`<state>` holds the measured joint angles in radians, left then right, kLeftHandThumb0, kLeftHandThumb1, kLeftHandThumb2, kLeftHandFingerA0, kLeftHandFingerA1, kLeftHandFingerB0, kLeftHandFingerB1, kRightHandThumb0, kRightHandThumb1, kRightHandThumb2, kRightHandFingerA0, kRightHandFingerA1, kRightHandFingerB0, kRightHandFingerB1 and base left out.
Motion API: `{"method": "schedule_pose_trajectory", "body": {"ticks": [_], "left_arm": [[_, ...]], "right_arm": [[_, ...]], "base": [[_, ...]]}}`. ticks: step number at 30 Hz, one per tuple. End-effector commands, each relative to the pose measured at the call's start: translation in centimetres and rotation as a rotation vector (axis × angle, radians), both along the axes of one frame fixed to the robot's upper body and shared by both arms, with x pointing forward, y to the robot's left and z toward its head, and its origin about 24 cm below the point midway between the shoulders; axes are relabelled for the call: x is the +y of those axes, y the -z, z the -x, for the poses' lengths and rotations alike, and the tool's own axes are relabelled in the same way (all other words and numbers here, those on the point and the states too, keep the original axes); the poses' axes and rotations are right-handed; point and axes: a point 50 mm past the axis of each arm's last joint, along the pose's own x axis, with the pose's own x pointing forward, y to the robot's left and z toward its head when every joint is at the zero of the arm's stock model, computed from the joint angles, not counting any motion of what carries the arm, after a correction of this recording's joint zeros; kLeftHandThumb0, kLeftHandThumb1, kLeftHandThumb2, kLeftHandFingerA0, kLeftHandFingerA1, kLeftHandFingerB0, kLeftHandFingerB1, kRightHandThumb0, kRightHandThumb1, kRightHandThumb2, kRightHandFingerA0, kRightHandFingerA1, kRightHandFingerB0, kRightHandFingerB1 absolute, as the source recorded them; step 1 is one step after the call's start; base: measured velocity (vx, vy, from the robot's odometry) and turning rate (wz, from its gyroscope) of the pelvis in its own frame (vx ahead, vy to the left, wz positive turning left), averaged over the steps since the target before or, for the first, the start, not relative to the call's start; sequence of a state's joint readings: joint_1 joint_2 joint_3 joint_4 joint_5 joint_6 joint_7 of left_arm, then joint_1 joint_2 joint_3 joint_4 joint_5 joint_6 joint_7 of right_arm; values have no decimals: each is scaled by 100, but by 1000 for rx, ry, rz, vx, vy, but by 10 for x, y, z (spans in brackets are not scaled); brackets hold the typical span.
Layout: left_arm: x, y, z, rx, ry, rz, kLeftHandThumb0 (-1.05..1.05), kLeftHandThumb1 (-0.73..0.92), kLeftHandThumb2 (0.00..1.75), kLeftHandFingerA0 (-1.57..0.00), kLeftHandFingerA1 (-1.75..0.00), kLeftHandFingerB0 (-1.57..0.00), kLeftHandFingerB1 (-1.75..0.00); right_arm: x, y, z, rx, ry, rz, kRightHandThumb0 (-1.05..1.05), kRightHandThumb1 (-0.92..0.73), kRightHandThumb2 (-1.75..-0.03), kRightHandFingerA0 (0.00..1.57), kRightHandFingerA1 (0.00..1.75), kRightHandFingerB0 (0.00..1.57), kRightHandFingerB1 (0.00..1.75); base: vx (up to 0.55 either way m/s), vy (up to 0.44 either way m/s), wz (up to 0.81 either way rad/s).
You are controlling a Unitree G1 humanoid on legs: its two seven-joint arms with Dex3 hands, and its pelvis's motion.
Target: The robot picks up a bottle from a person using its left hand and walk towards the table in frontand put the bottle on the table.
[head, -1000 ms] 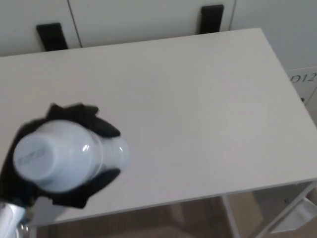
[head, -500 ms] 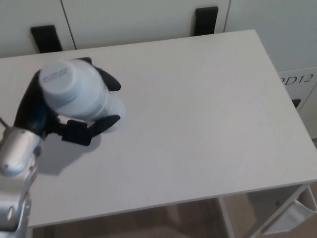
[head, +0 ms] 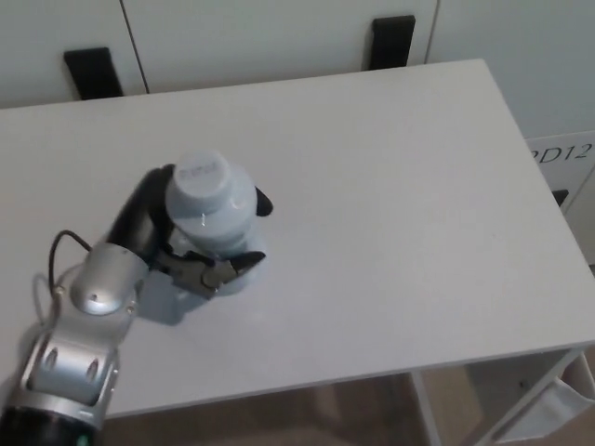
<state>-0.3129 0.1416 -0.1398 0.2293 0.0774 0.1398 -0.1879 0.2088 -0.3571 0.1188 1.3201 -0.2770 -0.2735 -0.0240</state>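
White cupboard doors (head: 251,37) fill the background along the top of the head view. Two short black blocks (head: 93,72) stand against them just behind the far edge of the table, one toward the left and one right of the middle. In front of them the plain white rectangular surface (head: 390,204) takes up most of the view. One of its thin white legs (head: 426,409) shows below its near edge, above a strip of brown floor (head: 279,418). At the right edge, beyond the surface, a white panel carries a label with dark characters (head: 562,151) that are partly cut off.

The pale blue-white plastic bottle (head: 212,218) is over the left half of the surface, well away from every edge. It is seen almost from above, so its round flat cap faces the camera and its body widens below. Its lower end sits at or right against the surface, but whether it actually rests there cannot be told from this angle. A soft shadow lies on the surface just to its left.

The robot's black left hand (head: 156,230) is gripping the bottle. Its fingers (head: 263,202) wrap around the body from both sides, one tip showing at the far right side and another curling in at the near side. The silver-grey forearm (head: 93,307) comes up from the lower left corner, and a thin dark cable (head: 60,243) loops beside it.
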Motion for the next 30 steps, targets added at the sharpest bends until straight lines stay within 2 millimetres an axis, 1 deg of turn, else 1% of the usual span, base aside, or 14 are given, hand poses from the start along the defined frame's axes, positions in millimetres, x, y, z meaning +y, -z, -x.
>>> {"method": "schedule_pose_trajectory", "body": {"ticks": [1, 3, 4, 5, 6, 7, 10, 11, 13, 21, 23, 25, 27, 30], "left_arm": [[-4, 8, 0, 14, -6, -25, -28, 23, 126, -157, -105, -133, -87], [-5, 11, 2, 19, 1, -31, -28, 24, 124, -157, -107, -132, -87], [-3, 14, 5, 63, 98, -61, -88, 39, 67, -73, -88, -34, -58], [-3, 15, 6, 81, 141, -69, -62, 40, 86, 0, -15, 0, -18], [-2, 16, 7, 102, 191, -77, -62, 40, 86, 0, -15, 0, -18], [0, 17, 8, 110, 198, -85, -99, 37, 63, 0, 0, 0, -16], [0, 17, 8, 113, 203, -87, -99, 37, 63, 0, 0, 0, -16], [1, 15, 9, 96, 213, -96, -105, 44, 63, 0, 0, 0, -25], [2, 14, 10, 87, 219, -102, -105, 39, 72, 0, 0, 0, -17], [9, 12, 14, 85, 234, -105, -105, 40, 71, 0, 0, 0, -18], [23, 6, 16, 91, 242, -120, -101, 27, 70, 0, 0, 0, -16], [32, 4, 17, 98, 236, -144, -105, 32, 71, 0, 0, 0, -17], [48, 1, 21, 106, 218, -157, -104, 43, 55, 0, -4, 0, -31], [65, 0, 25, 131, 190, -135, -103, 37, 52, 0, 0, 0, -22]], "right_arm": [[-7, -3, -1, 9, -14, 15, -51, -80, -64, 65, 44, 53, 40], [-7, -3, -1, 10, -13, 13, -51, -80, -65, 66, 44, 53, 40], [-7, -4, -4, 4, -19, 17, -51, -79, -64, 65, 44, 55, 40], [-7, -4, -4, 2, -16, 15, -52, -79, -64, 66, 45, 56, 40], [-8, -4, -5, 1, -11, 10, -52, -79, -64, 66, 45, 56, 40], [-8, -4, -5, 1, -6, 10, -52, -79, -64, 65, 44, 55, 40], [-8, -4, -5, 1, -5, 10, -52, -79, -64, 65, 44, 55, 40], [-9, -4, -6, -7, 10, 6, -51, -78, -64, 64, 44, 54, 40], [-9, -5, -6, -8, 14, 6, -52, -79, -64, 64, 44, 53, 39], [-8, -4, -3, 2, -9, 7, -52, -79, -64, 65, 44, 55, 40], [-10, -5, -5, 3, -23, 16, -52, -79, -64, 65, 43, 54, 39], [-10, -5, -5, 5, -22, 12, -51, -79, -64, 64, 44, 54, 40], [-10, -5, -3, 9, -12, 11, -51, -78, -64, 65, 44, 55, 40], [-10, -5, -2, 8, -5, 9, -51, -78, -64, 66, 44, 54, 40]], "base": [[0, 0, 0], [0, 0, 0], [0, 0, 0], [0, 0, 0], [0, 0, 0], [0, 0, 0], [0, 0, 0], [0, 0, 0], [0, 0, 0], [0, 0, 0], [0, 0, 0], [-34, -27, -5], [-36, -23, -3], [-1, 0, -5]]}}
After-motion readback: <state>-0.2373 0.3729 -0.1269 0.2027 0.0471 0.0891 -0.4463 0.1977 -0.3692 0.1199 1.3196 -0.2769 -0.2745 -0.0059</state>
